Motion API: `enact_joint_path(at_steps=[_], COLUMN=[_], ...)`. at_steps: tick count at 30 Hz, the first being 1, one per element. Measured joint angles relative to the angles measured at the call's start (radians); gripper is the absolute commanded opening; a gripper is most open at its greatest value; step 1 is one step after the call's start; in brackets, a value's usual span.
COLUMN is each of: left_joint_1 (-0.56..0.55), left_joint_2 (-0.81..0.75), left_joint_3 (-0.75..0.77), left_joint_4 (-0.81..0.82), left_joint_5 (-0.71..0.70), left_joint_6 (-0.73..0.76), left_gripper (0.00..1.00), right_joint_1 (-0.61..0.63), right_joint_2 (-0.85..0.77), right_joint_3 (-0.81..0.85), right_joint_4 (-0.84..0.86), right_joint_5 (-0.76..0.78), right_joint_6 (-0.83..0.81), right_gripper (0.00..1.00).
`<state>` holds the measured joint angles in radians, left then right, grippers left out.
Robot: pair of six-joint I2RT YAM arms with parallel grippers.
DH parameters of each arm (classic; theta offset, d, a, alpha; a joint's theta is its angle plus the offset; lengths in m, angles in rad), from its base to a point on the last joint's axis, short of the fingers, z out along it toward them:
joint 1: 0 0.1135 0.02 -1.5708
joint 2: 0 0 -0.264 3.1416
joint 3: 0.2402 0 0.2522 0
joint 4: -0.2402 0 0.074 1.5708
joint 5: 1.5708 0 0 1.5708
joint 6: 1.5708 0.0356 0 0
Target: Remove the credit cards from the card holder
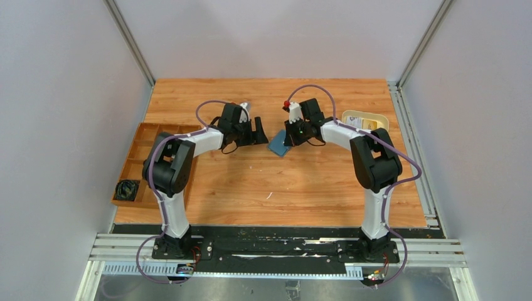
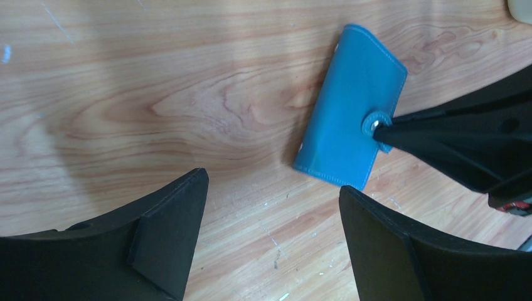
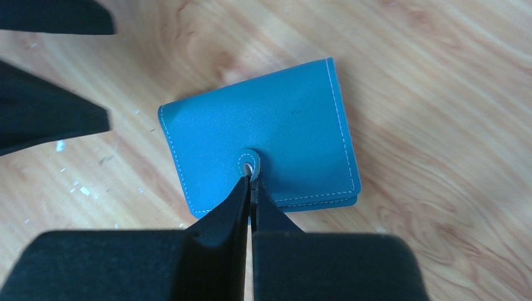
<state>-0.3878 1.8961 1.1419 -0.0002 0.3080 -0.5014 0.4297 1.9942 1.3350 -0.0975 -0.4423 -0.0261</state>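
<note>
The blue card holder [image 1: 278, 146] lies folded shut on the wooden table between both grippers. It also shows in the left wrist view [image 2: 351, 113] and the right wrist view [image 3: 282, 119]. My right gripper [image 3: 251, 179] is shut on its little closure tab [image 3: 250, 162] at the snap, seen from the left wrist as a black point on the tab [image 2: 375, 122]. My left gripper [image 2: 273, 188] is open and empty, just left of the holder and apart from it. No credit cards show at the holder.
A cream oval dish [image 1: 364, 116] stands at the back right with flat whitish and yellow pieces in it, too small to name. A brown wooden compartment tray [image 1: 147, 157] lies at the left edge, a black coiled thing [image 1: 127, 189] in its near cell.
</note>
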Motion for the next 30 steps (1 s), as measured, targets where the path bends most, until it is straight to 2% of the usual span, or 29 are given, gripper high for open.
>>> enact_joint_path(at_steps=[7, 16, 24, 30], left_joint_1=[-0.023, -0.047, -0.048, -0.048], left_joint_2=[0.026, 0.035, 0.035, 0.031], left_joint_3=[-0.004, -0.031, -0.055, -0.059], left_joint_4=[0.032, 0.095, 0.146, 0.149], left_joint_5=[0.033, 0.051, 0.048, 0.050], left_joint_6=[-0.007, -0.012, -0.013, -0.016], left_gripper=[0.84, 0.81, 0.81, 0.80], right_joint_1=[-0.003, -0.008, -0.048, -0.069], right_joint_2=[-0.003, -0.048, -0.207, -0.228], right_joint_3=[-0.010, -0.009, -0.009, -0.034], right_joint_4=[-0.021, -0.045, 0.083, 0.172], right_joint_5=[-0.204, -0.370, -0.540, -0.590], right_joint_6=[-0.005, 0.017, 0.135, 0.191], right_gripper=[0.00, 0.00, 0.00, 0.00])
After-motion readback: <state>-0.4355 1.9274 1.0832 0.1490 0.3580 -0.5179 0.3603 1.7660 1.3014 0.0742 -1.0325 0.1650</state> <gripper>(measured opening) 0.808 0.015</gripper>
